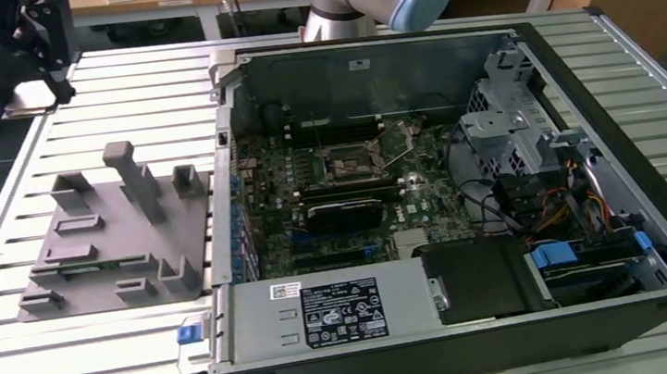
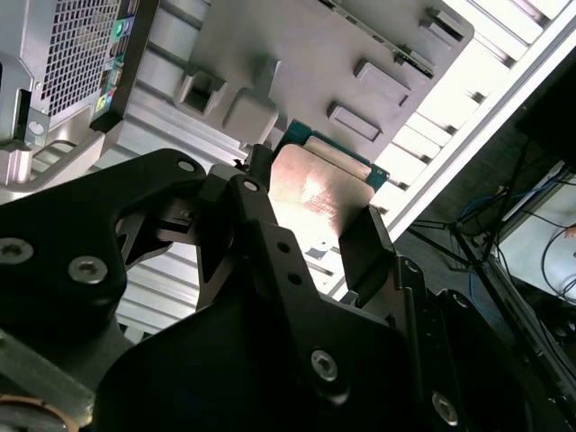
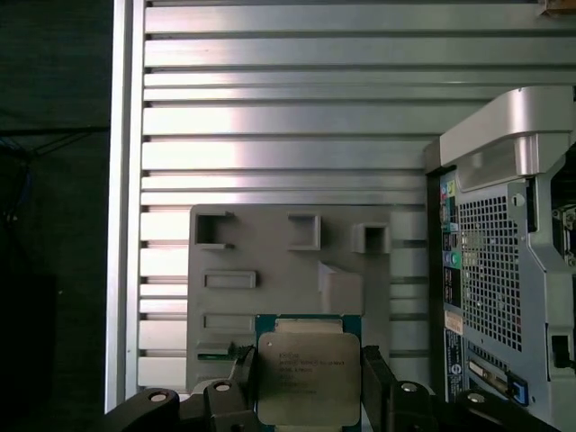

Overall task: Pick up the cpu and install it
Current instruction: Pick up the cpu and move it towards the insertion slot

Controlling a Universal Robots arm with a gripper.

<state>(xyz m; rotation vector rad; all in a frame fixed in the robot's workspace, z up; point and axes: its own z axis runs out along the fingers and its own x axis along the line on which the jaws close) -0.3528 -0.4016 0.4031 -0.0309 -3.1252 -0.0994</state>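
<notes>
The cpu (image 3: 301, 378), a flat square chip with a silvery top and a green rim, sits between the two black fingers of my gripper (image 3: 309, 382), which is shut on its edges. The second wrist view shows the chip (image 2: 324, 193) from a slant, clamped in the gripper (image 2: 310, 211). It is held in the air above the grey fixture (image 3: 270, 261). In the exterior view the black gripper assembly (image 1: 32, 88) hangs at the upper left, above the grey fixture. The black socket frame (image 1: 353, 162) lies on the motherboard inside the open computer case.
The grey fixture (image 1: 116, 238) with its upright blocks lies on the slatted metal table (image 1: 103, 360), on the exterior view's left. The open computer case (image 1: 461, 211) takes up the middle and right, with cables, a drive cage and a power supply inside. The table's edge (image 3: 126, 225) is close by.
</notes>
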